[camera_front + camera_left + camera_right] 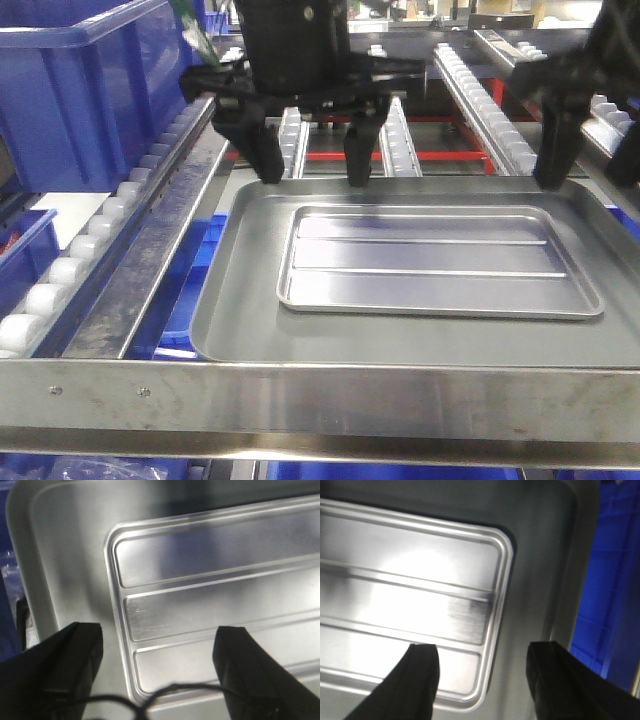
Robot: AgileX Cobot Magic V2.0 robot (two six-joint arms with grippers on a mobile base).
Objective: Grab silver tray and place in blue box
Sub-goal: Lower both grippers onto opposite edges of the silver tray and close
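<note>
Our left hand (pixel 313 172) and right hand (pixel 590 160) hang wide open, holding nothing, over the silver tray (pixel 440 265), which lies inside the bigger grey tray (pixel 240 300), the blue box (pixel 80 100) far left.

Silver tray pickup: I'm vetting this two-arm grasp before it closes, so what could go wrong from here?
The shiny ridged silver tray lies flat inside the larger dull grey tray, its rim low, so the open left gripper and right gripper, each straddling a short end, might slip off it. Uneven closing could tilt or drop it.
</note>
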